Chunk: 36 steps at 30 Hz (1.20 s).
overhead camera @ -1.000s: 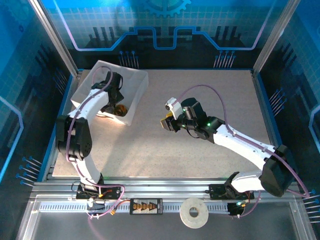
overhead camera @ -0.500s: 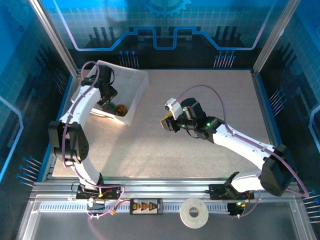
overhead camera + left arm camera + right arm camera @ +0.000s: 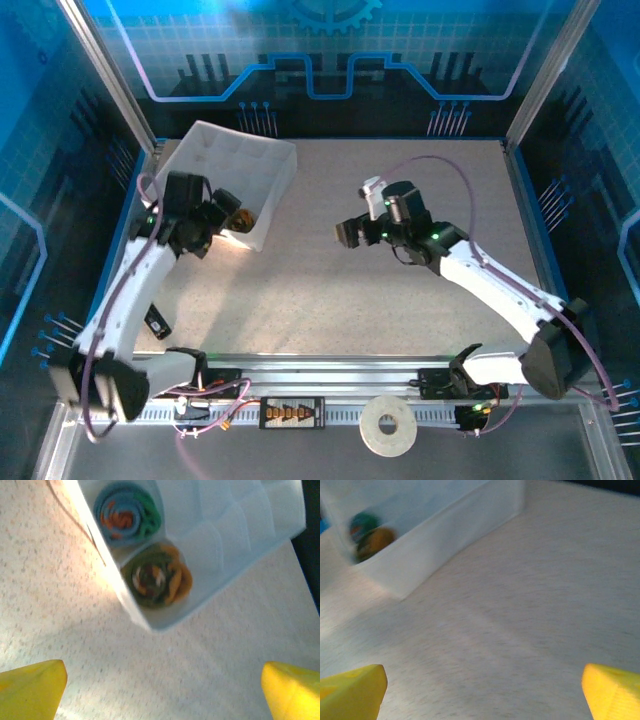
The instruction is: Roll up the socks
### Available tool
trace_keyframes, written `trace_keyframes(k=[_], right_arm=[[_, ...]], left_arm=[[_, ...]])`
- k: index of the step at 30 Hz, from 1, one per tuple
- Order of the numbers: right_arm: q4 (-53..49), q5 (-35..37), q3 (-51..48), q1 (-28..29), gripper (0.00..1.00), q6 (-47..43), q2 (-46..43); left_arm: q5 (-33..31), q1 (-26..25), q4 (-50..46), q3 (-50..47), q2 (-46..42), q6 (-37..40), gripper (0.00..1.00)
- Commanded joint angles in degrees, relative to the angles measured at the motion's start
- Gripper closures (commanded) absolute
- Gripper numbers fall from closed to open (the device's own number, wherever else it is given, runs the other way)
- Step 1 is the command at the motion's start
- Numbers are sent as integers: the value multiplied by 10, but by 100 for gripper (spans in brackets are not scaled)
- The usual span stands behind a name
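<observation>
Seen from above, the left arm (image 3: 125, 290) rises from its base at 7 o'clock on the speckled table (image 3: 400, 300) and reaches toward 12 o'clock. The left gripper (image 3: 222, 208) hangs over the near corner of a white bin (image 3: 250, 160), which sits at 10 o'clock on the table. In the left wrist view this gripper (image 3: 162, 685) has its 2 yellow fingers (image 3: 30, 687) spread wide, with nothing between them.

The 2 socks lie in the bin (image 3: 220, 545), each rolled into a tight spiral in its own compartment at that corner. The blue sock (image 3: 127, 515), with green and orange in the coil, sits at 11 o'clock from the olive sock (image 3: 157, 577), which has a mustard edge.

The right arm (image 3: 490, 285) reaches from 5 o'clock toward the table's centre. The right gripper (image 3: 348, 235) points at 9 o'clock, well apart from the bin. In the right wrist view its (image 3: 482, 690) yellow fingers (image 3: 612, 690) are also spread wide above bare table, and the rolled socks (image 3: 372, 537) show as a blur inside the bin (image 3: 445, 535).
</observation>
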Motion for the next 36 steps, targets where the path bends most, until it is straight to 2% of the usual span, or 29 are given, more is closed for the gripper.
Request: trace_keyframes(k=[1,2,4,7,9,11,14,17,19,22,23,27,29,30,33,34,36], right_arm=[[-44,249,-19,-19,0,35,-75],[-41,290,-39,-35,0,32,-92],[-21,323,-83,-71,0,-8,-117],[20,376,-160,-99,0,-72,-137],[55,373,-201,-115,0,-105,-138],[124,349,-249,-122,0,-150,-122],[225,287,-298,-135,0,-187,-66],[353,224,-331,-159,0,-193,0],[400,169,-324,-171,0,-218,38],[520,123,-319,-182,0,-235,92],[564,107,-321,-194,0,-218,109],[516,95,-276,-234,0,-170,144],[534,68,-286,-262,0,-142,143],[551,60,-298,-271,0,-131,138],[691,58,-377,-274,0,-124,144],[788,59,-410,-272,0,-135,162],[789,66,-426,-260,0,-142,150]], left_arm=[[-67,-35,-48,-53,-68,-10,1],[-135,-52,-90,-61,-87,-28,1],[-268,-89,-161,-84,-120,-63,1],[-335,-96,-126,-155,-178,34,1],[-356,-96,-89,-193,-210,97,1],[-354,-96,-13,-240,-236,177,1],[-365,-87,70,-300,-237,217,0],[-359,-71,174,-320,-192,296,1],[-358,-66,227,-322,-159,341,1],[-313,-36,343,-364,-141,390,1],[-309,-23,381,-383,-143,394,1],[-269,35,529,-461,-147,378,0],[-257,56,617,-503,-139,373,1],[-244,67,626,-506,-137,369,1],[-219,80,726,-526,-106,388,1],[-202,80,753,-526,-88,396,1],[-164,80,805,-522,-47,409,1]])
